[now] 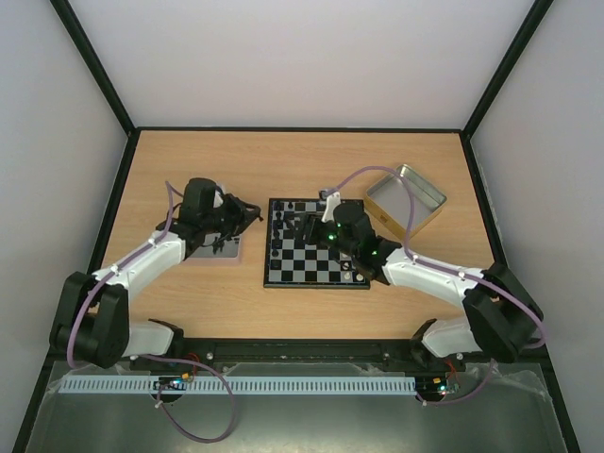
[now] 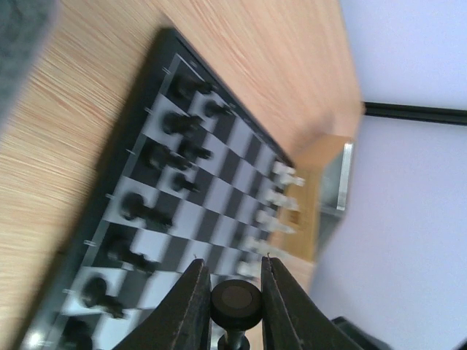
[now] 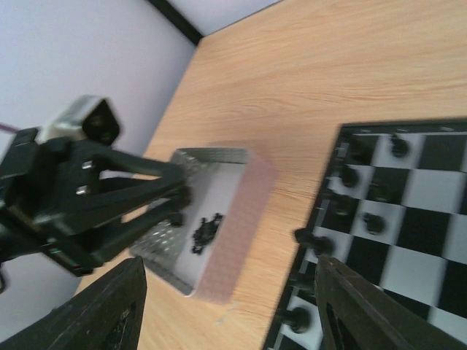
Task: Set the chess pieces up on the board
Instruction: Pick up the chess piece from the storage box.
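The board (image 1: 315, 282) lies at the table's middle. Several black chess pieces (image 1: 279, 229) stand along its left columns, also seen in the left wrist view (image 2: 164, 157). My left gripper (image 1: 248, 214) hovers between a metal tray and the board's left edge. It is shut (image 2: 232, 262) on a black chess piece (image 2: 235, 302), whose round base faces the camera. My right gripper (image 1: 306, 226) hovers over the board's far left part, open and empty (image 3: 233, 313). A black piece (image 3: 312, 241) lies at the board's edge (image 3: 326, 191).
A shiny metal tray (image 1: 233, 255) left of the board holds a few small black pieces (image 3: 205, 230). A metal tin (image 1: 411, 190) stands at the back right. Pale pieces (image 2: 281, 197) line the board's far side in the left wrist view.
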Motion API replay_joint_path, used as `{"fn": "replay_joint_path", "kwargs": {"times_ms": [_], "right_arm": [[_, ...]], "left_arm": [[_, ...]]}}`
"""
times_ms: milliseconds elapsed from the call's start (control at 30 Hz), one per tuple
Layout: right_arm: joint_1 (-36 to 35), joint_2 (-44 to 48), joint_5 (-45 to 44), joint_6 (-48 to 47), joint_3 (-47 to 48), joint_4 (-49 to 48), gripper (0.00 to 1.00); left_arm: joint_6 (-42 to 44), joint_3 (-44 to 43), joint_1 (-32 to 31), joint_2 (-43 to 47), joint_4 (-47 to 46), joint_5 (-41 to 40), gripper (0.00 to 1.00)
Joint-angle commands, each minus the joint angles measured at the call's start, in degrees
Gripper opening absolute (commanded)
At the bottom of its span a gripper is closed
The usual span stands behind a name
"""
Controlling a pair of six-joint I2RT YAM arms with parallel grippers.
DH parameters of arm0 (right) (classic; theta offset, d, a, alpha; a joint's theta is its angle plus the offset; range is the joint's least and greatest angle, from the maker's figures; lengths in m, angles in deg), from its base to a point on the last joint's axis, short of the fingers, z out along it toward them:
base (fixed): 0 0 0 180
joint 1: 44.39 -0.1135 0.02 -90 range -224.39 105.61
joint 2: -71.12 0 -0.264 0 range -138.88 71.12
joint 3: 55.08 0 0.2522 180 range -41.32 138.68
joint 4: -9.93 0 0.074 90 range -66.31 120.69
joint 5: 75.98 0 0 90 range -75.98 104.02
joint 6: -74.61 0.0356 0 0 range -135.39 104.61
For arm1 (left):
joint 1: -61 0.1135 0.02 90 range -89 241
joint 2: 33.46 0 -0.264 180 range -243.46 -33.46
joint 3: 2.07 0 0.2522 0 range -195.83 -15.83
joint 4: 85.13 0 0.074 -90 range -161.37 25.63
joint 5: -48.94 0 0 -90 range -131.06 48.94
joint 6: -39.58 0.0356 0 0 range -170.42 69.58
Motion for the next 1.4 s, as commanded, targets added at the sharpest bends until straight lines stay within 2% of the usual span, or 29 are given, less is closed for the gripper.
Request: {"fn": "replay_joint_path", "kwargs": {"times_ms": [0, 167, 433, 600, 800, 900, 1000, 1067, 1133, 1267, 1367], "right_arm": [[-2.1, -2.2, 3.9, -3.4, 4.2, -5.8, 0.63], [-3.3, -5.3, 4.2, -3.9, 7.5, -5.1, 0.59], [-4.0, -9.1, 3.1, -3.3, 11.1, -2.7, 0.47], [-4.1, -10.5, 0.6, -1.7, 12.7, -1.1, 0.32], [-4.2, -10.2, -3.2, 0.3, 13.0, 0.6, 0.03], [-4.2, -9.6, -3.9, 1.3, 13.4, 1.9, 0.02], [-4.2, -8.5, -4.8, 1.7, 15.3, 7.1, 0.02], [-4.2, -8.0, -6.0, 1.6, 16.9, 14.2, 0.02], [-4.2, -8.3, -6.7, 1.6, 19.3, 22.7, 0.02], [-4.3, -11.1, -5.6, 0.6, 23.5, 39.4, 0.02], [-5.2, -12.8, -6.0, -0.2, 25.5, 48.2, 0.02]], "left_arm": [[-18.1, 3.5, -0.1, 1.8, -15.4, 9.5, 0.18], [-29.7, 7.1, -1.4, 2.6, -23.3, 11.0, 0.18], [-34.7, 7.3, -2.1, 3.1, -25.9, 11.2, 0.18], [-35.3, 7.7, -2.9, 3.2, -25.7, 11.0, 0.18], [-36.0, 8.6, -3.0, 3.6, -26.1, 11.1, 0.18], [-34.7, 8.2, -3.1, 3.8, -25.1, 11.2, 0.24], [-27.7, 6.0, -3.1, 4.8, -18.1, 8.7, 0.39], [-19.4, 3.6, -2.7, 6.6, -7.3, 4.3, 0.52], [-8.8, 2.2, -1.6, 8.4, 2.4, -1.6, 0.6], [5.8, 2.2, 0.8, 13.3, 10.8, -11.7, 0.64], [16.9, 0.5, 1.5, 16.6, 15.4, -18.0, 0.65]]}}
